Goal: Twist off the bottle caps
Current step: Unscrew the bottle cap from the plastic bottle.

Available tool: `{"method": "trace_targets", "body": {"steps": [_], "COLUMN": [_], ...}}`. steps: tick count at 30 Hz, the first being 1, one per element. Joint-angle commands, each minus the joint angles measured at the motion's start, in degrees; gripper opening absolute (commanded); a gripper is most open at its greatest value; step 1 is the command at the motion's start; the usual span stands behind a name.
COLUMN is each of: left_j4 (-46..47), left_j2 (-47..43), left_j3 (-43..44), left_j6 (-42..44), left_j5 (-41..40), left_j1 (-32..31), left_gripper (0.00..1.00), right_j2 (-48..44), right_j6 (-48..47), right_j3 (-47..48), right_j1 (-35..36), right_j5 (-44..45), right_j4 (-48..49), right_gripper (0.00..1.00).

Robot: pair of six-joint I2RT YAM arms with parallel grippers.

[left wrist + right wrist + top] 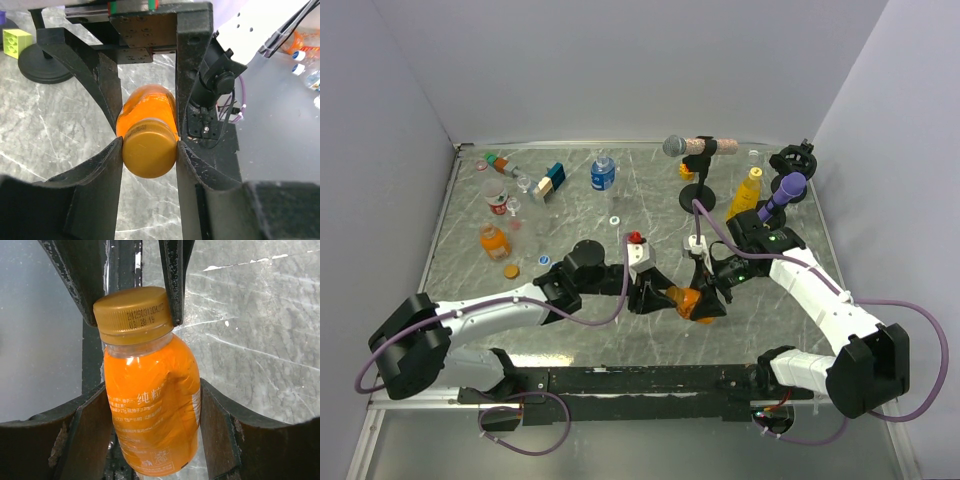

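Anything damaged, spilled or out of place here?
One thing: the orange bottle is dented inward on its side wall just below the shoulder, seen in the right wrist view. The right gripper clamps its body and the left gripper its gold cap. No spill shows.

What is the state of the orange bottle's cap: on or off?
On. The cap sits on the neck of the orange bottle, and the left gripper clamps its sides.
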Motion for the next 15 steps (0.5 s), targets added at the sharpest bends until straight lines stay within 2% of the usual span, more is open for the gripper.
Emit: {"method": "trace_targets", "body": {"steps": [1, 6, 8, 10, 15], "left_j4": [-2.20, -11.16, -11.18, -13.27, -26.53], "left_j2": [1.47, 4.64, 4.56, 2.89, -1.24], "left_j3": [4.12, 8.08, 6.77, 5.19, 8.25], "left_j6": [-9.58, -31.20, -38.50, -46.06, -53.46], "left_j5": [0.91, -4.10, -5.85, -11.54, -26.22], "left_j1": [0.12, 0.12, -0.49, -1.11, -3.83], "left_gripper": [0.01, 0.01, 0.01, 0.01, 0.01], "right_j2": [-1.80, -1.98, -1.98, -2.15, -2.24], "right_j6": [-0.37, 3.24, 3.86, 4.38, 5.00], "right_j3": [0.23, -0.30, -0.38, -0.47, -0.65], "right_j1": [-0.04, -0.04, -0.04, -0.12, -0.04], "right_j5": [-1.82, 1.17, 1.70, 2.05, 2.58], "right_j4": [3.22, 6.65, 7.18, 7.80, 8.33], "right_gripper": [0.09, 0.08, 0.08, 0.08, 0.08]}}
